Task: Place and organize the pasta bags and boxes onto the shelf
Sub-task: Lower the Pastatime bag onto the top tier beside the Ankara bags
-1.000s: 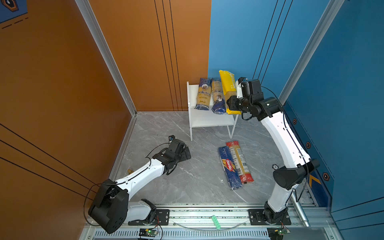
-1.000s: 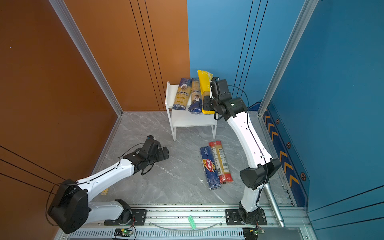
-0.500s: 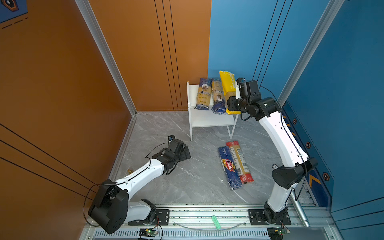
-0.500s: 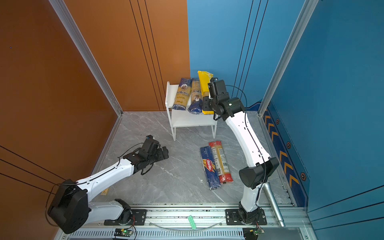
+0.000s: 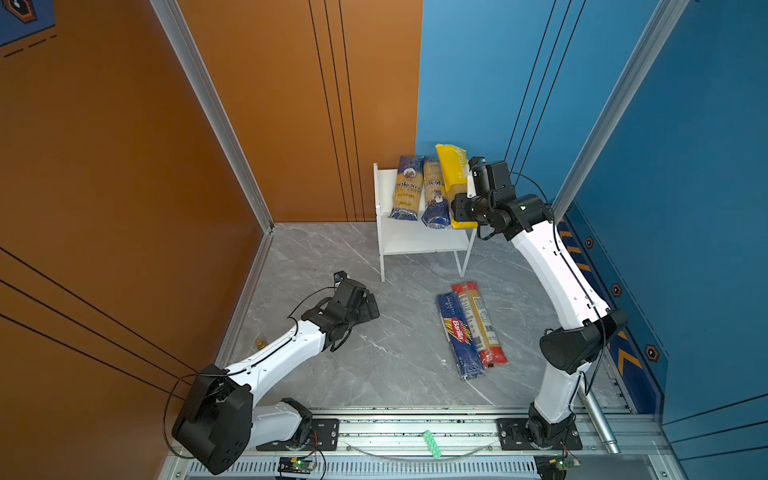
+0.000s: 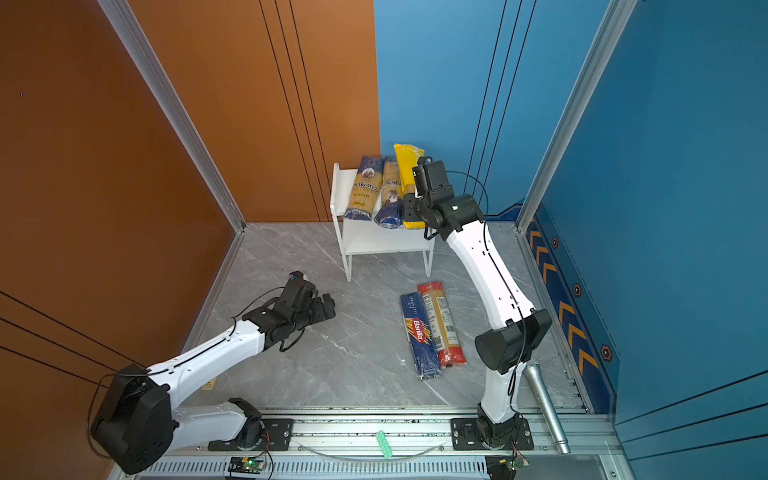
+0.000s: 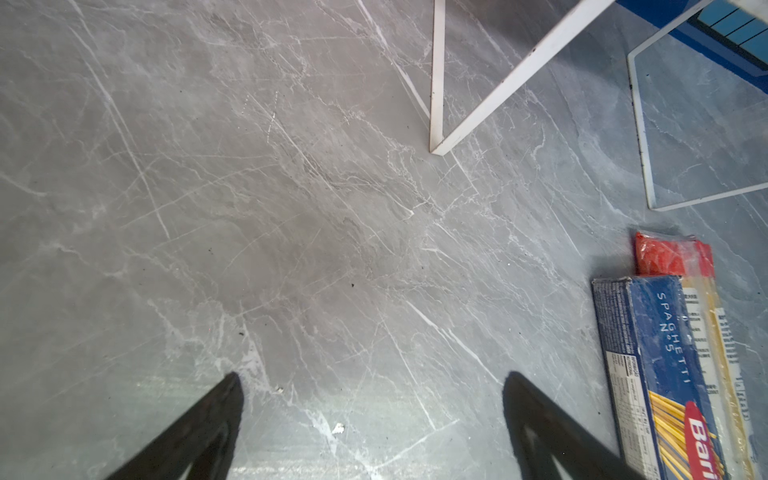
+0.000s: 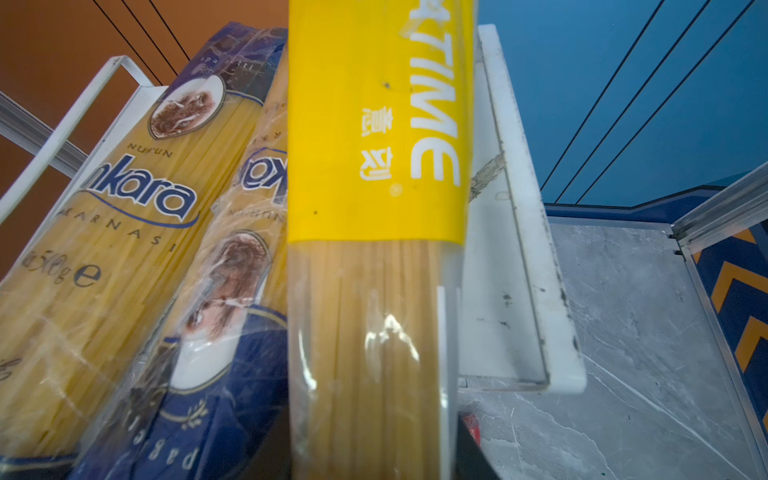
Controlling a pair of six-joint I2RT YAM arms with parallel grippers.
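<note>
The right arm has edged a touch further in toward the shelf (image 5: pixel 415 239) since a second ago. The left arm hasn't budged, and the yellow pack has shifted slightly with the right gripper.

Wide look now: the grey marble desk (image 5: pixel 395 365) carries the lot. The white two-tier shelf stands at its far side, by the corner where the orange wall meets the blue.

Up on the top board there are three packs side by side. A navy-and-yellow pack (image 5: pixel 407 189) is on the left. A second navy-and-yellow pack (image 5: pixel 434 191) is in the middle, tipped and pressed between its neighbours. The yellow pack (image 5: pixel 451 170) is on the right, just beside the side panel.

Down on the desk, in front of the shelf, the dark blue pack (image 5: pixel 459 336) and the clear pack with red ends (image 5: pixel 478 320) lie flat and touching along their length.

Over to the right gripper (image 5: pixel 457 210): it's clamped on the near end of the yellow pack, and the right wrist view shows that pack (image 8: pixel 374 124) running straight out from it.

And the left gripper (image 7: pixel 372 378) hangs low over bare desk, left of the two loose packs, with its fingers (image 7: pixel 224 399) spread wide and nothing between them.
</note>
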